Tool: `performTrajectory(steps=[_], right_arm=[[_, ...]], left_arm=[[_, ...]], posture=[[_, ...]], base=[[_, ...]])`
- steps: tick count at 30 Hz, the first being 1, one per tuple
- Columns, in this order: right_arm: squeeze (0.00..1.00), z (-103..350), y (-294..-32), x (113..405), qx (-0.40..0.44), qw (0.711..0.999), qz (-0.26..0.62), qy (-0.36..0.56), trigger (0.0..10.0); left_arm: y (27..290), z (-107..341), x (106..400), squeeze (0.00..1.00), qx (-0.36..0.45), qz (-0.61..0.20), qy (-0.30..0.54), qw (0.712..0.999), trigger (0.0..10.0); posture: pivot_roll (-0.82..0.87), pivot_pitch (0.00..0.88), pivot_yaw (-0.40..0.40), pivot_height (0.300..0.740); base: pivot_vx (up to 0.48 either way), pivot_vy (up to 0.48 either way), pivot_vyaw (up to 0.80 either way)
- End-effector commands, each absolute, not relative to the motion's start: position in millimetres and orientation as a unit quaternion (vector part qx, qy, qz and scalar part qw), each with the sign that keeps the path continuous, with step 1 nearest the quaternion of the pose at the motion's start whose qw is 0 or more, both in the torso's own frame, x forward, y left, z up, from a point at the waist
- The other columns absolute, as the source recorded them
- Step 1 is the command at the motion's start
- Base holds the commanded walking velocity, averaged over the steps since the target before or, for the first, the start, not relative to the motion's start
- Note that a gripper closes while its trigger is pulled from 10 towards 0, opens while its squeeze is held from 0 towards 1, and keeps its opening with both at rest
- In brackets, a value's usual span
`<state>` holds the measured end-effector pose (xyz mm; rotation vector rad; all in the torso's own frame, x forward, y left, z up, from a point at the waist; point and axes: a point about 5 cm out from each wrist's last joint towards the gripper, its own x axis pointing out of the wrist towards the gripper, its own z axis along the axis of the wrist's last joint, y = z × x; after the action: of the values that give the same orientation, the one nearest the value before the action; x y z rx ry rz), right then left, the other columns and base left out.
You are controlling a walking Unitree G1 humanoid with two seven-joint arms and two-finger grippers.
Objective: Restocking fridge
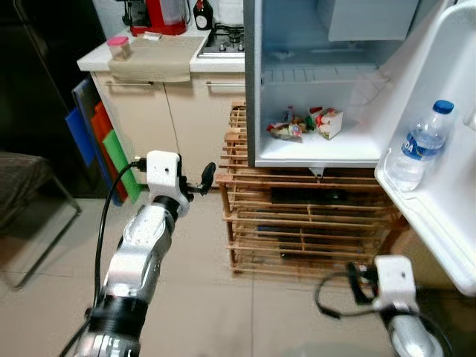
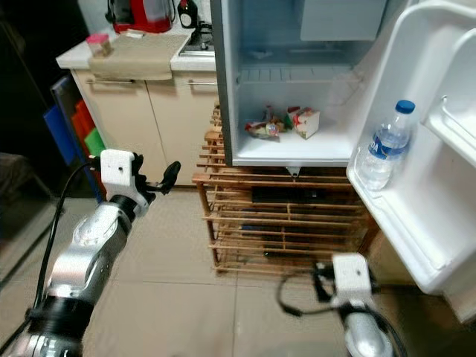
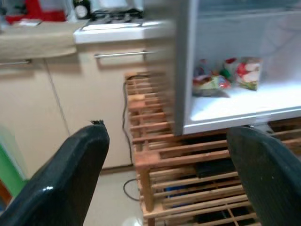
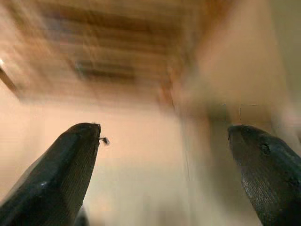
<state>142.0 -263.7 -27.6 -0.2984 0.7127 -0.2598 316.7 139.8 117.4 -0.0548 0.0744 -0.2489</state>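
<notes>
The small fridge stands open on a wooden slatted rack. On its lowest shelf lie snack packets and a small carton. A clear water bottle with a blue cap stands upright in the shelf of the open door on the right. My left gripper is raised in front of the cabinet, left of the fridge and level with its lower edge. It is open and empty. My right gripper hangs low before the rack, open and empty, its view blurred.
A counter at the back left carries a red appliance, a pink-lidded jar and a hob. Coloured boards lean against the cabinet. A dark chair stands far left. Tiled floor lies ahead.
</notes>
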Motion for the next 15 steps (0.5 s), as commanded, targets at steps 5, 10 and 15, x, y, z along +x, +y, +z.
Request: performTrajectory(steps=[5, 10, 15], right_arm=[[0.0, -45.5, -330.8, 98.8, -0.153, 0.835, -0.291, 0.442, 10.0], [0.0, -34.9, -375.0, 79.8, -0.14, 0.792, -0.387, 0.451, 10.0], [0.0, 9.8, -422.7, 82.9, -0.162, 0.768, -0.49, 0.378, 10.0]], left_arm=[[137.5, 100.9, 319.1, 0.0, 0.013, -0.154, 0.089, 0.984, 10.0], [137.4, 44.3, 301.6, 0.0, 0.097, -0.218, 0.258, 0.936, 10.0], [142.6, 10.0, 280.4, 0.0, 0.099, -0.266, 0.362, 0.888, 10.0]], posture=[[-0.18, 0.0, 0.13, 0.74], [-0.2, 0.0, 0.136, 0.74], [-0.21, 0.0, 0.142, 0.74]], base=[[0.0, 0.0, 0.0], [0.0, 0.0, 0.0], [0.0, 0.0, 0.0]])
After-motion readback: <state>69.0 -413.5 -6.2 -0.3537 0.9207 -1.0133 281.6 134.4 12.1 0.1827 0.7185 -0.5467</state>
